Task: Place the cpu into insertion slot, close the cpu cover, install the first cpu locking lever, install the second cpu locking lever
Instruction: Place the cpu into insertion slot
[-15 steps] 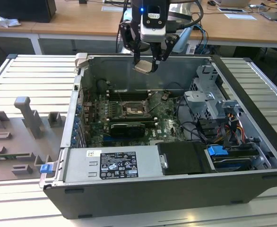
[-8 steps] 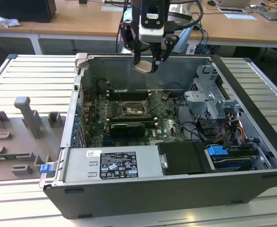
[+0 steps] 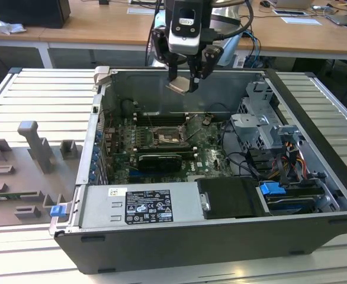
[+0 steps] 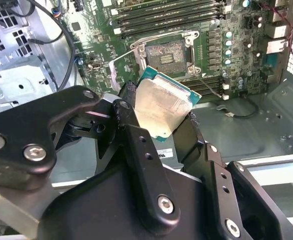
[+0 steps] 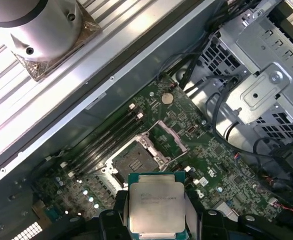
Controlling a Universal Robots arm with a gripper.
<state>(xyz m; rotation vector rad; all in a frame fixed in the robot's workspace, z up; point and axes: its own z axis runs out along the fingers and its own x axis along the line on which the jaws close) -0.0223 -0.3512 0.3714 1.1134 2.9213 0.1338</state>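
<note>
Wooden desks [image 3: 102,28] stand behind a ribbed metal table [image 3: 34,94] under even light.

The gripper [image 4: 159,104] hides two edges of the cpu [image 4: 162,112] — the insertion slot [image 3: 167,140] is in clear view.

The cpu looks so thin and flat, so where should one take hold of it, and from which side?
Probably by two opposite thin edges, coming from its flat metal face, as the gripper has the cpu now: the edges are straight and parallel, and the underside stays free to face the insertion slot.
</note>
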